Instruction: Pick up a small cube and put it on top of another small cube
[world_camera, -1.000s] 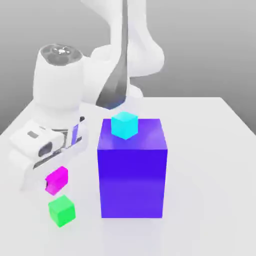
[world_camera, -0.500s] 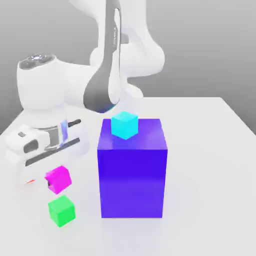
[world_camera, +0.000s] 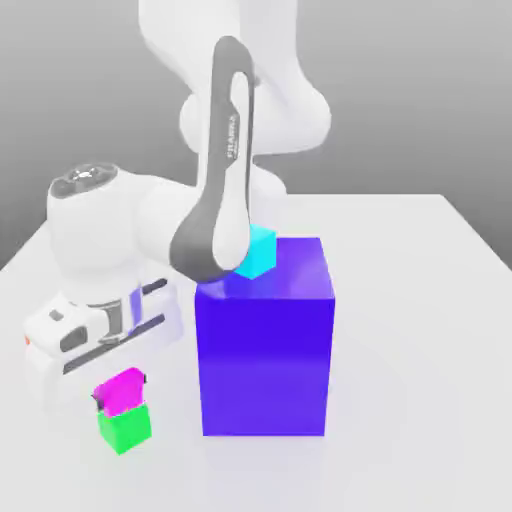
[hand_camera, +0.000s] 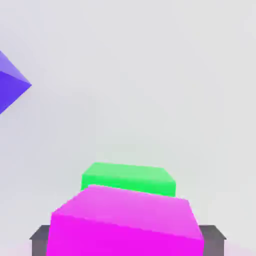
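- The magenta cube (world_camera: 121, 390) sits on top of the green cube (world_camera: 125, 427) at the near left of the exterior view, tilted a little and shifted slightly toward the exterior view's left, so the two are not squarely stacked.
- In the hand view the magenta cube (hand_camera: 125, 220) lies close in front of the camera, with the green cube (hand_camera: 129, 177) partly covered by it and showing just past its far edge.
- The end effector (world_camera: 120, 392) is around the magenta cube: small dark fingertips (world_camera: 143, 378) show at the cube's two sides in the exterior view, and grey finger pads (hand_camera: 212, 239) flank it in the hand view. The frames do not make plain whether the pads press on the cube or stand just off it, so I cannot tell whether it is gripped or released.
- The white hand (world_camera: 90, 335) hangs above and a little to the left of the stack, pointing down at it.
- Just to the right of the stack stands the big blue block (world_camera: 265, 350), far taller than the two small cubes; a corner of it shows in the hand view (hand_camera: 11, 87).
- A cyan cube (world_camera: 258, 253) rests on the blue block's top, near its far left corner, partly hidden by the arm's dark-striped link (world_camera: 222, 180).
- Everything stands on the pale white surface (world_camera: 420, 350).
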